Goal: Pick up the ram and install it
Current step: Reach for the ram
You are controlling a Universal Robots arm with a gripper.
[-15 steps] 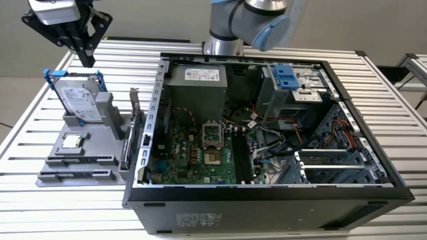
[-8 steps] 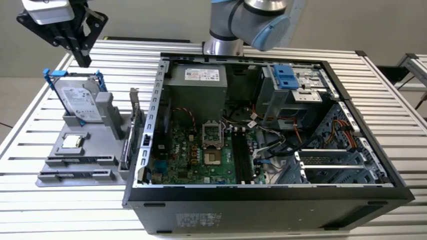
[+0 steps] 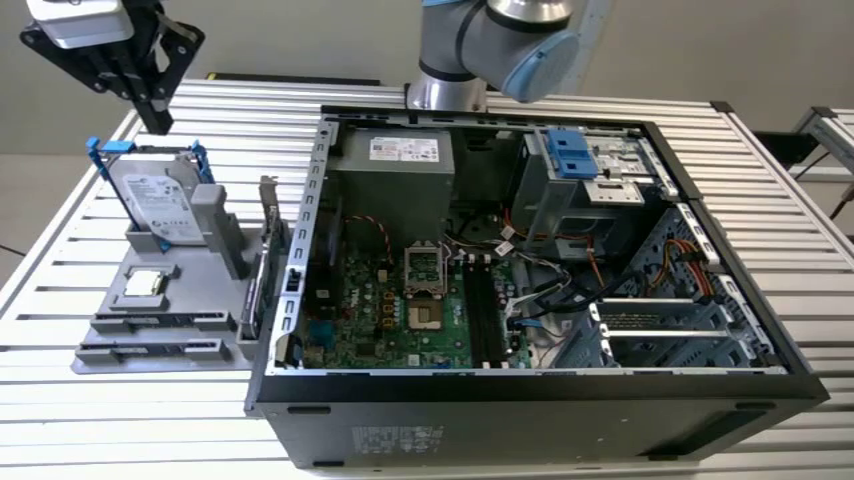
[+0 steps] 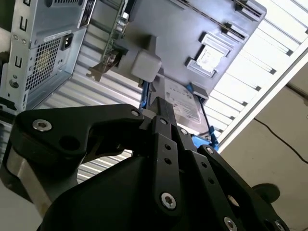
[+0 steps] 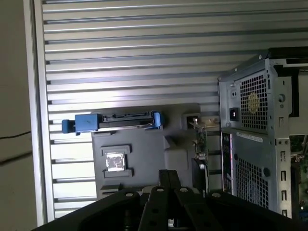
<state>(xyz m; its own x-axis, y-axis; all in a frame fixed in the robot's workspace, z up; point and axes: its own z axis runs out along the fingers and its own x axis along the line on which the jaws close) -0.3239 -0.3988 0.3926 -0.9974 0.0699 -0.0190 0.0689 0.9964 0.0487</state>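
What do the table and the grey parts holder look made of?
The table is likely bare aluminium: matt silver ribbed slats with soft glare. The parts holder is probably moulded or printed plastic: uniform matt grey, with no metallic shine.

Tool (image 5: 168, 174) over grey fixture (image 5: 147, 156) — case (image 5: 250, 139) beside

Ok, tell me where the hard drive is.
Exterior view's left: the hard drive stands on edge in the gray tray, behind the processor chip, beside the open computer case.

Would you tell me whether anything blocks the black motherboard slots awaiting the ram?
Nothing visible does: the long black slots lie bare in the open black computer case; loose cables sit beside them, toward the exterior view's right.
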